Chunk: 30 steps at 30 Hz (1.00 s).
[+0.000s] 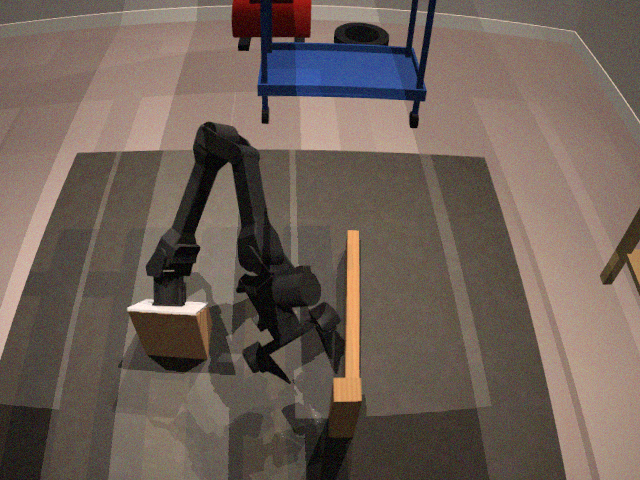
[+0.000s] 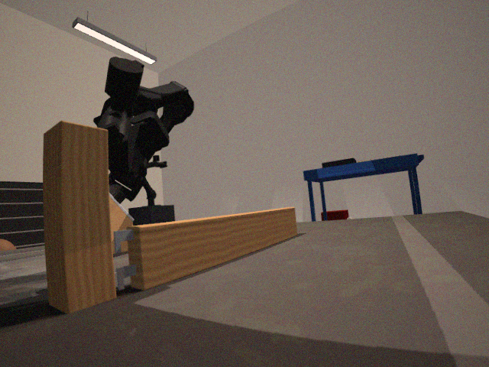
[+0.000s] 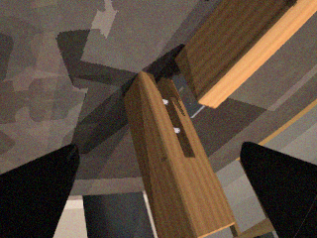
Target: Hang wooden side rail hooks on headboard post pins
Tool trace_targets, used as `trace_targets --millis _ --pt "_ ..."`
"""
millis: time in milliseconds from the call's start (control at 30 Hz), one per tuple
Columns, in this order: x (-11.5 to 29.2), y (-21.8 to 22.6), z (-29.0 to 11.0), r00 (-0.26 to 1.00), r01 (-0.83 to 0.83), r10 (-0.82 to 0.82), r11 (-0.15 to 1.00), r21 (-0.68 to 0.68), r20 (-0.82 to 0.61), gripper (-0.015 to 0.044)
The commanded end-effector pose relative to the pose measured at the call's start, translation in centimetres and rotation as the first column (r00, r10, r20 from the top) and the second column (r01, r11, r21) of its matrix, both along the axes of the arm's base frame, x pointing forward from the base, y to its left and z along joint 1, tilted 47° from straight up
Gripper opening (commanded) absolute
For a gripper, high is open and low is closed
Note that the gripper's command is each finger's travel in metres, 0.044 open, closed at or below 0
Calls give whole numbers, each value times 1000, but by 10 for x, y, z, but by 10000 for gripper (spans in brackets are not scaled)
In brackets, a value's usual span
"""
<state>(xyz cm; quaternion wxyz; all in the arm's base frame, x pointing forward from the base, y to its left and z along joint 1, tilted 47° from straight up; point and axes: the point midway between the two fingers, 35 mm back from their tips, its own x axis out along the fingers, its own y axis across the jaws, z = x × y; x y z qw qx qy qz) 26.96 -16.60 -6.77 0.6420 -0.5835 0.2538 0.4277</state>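
The wooden post [image 1: 346, 390] [image 2: 80, 217] [image 3: 200, 183] stands upright. White pins [image 3: 165, 101] [image 3: 176, 130] show in its slot [image 3: 186, 150], with no hook seen on them. The wooden rail [image 1: 352, 310] [image 2: 213, 245] [image 3: 248, 55] stands on its long narrow edge on the table, its near end beside the post. Its upper steel hook [image 2: 123, 235] and lower steel hook [image 2: 127, 271] project toward the post; their tips are not clear. My gripper [image 1: 313, 377] [image 3: 161, 152] is open and empty, above and left of the rail near the post in the top view. The post partly hides the arm in the exterior view.
The arm's base stands on a wooden block [image 1: 168, 335] with a white top, left of the rail. A blue cart [image 1: 336, 69] [image 2: 343, 172], a red cylinder [image 1: 271, 20] and a black tyre [image 1: 360, 34] are in the background, far beyond the rail.
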Motion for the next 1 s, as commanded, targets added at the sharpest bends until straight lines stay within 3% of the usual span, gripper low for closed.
trace_targets --millis 0,233,467,633,967 --pt "3 1 2 937 339 -324 933 120 -132 440" --pt "8 5 4 636 770 -691 598 222 -344 440" --pt "17 10 10 219 966 -828 108 236 -516 440" --pt "20 12 12 -71 945 -776 -254 208 -626 440" --pt "23 16 18 -426 649 -471 -754 101 -772 440"
